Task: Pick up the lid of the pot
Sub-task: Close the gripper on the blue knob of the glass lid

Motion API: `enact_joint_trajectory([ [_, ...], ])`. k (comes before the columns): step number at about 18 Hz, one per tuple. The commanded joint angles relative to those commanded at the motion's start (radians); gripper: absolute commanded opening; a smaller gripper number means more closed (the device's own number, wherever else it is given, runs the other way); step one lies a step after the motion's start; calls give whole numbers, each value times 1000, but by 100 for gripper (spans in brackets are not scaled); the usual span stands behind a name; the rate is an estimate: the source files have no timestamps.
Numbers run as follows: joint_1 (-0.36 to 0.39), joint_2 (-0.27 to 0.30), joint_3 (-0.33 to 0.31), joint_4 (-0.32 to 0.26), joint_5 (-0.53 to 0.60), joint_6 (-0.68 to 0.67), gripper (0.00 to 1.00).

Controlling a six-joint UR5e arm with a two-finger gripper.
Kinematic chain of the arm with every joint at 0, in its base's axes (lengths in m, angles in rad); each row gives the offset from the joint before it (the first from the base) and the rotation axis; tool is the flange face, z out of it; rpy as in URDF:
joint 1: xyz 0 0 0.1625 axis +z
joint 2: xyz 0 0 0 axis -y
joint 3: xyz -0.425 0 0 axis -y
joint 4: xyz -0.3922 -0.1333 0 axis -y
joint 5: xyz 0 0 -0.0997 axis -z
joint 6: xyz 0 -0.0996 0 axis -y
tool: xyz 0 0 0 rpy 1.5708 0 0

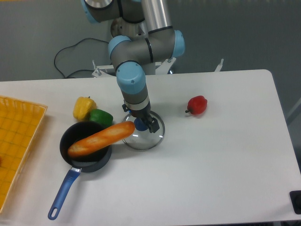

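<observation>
In my fixed camera view, I have the grey-and-black two-finger gripper low over the round clear glass pot lid, its claw released and the fingers spread around the area of the dark blue knob, though I can't make out any contact. The lid lies on the white table beside the round black pan with its long blue handle; a long orange object rests in the pan and reaches out toward the lid. I see the yellow pepper and dark green pepper behind the pan, and the red pepper well apart from them.
</observation>
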Motion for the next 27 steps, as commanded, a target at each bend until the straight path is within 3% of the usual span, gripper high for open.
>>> enact_joint_trajectory([
  [27,2,-31,-3,2,-35,2,100],
])
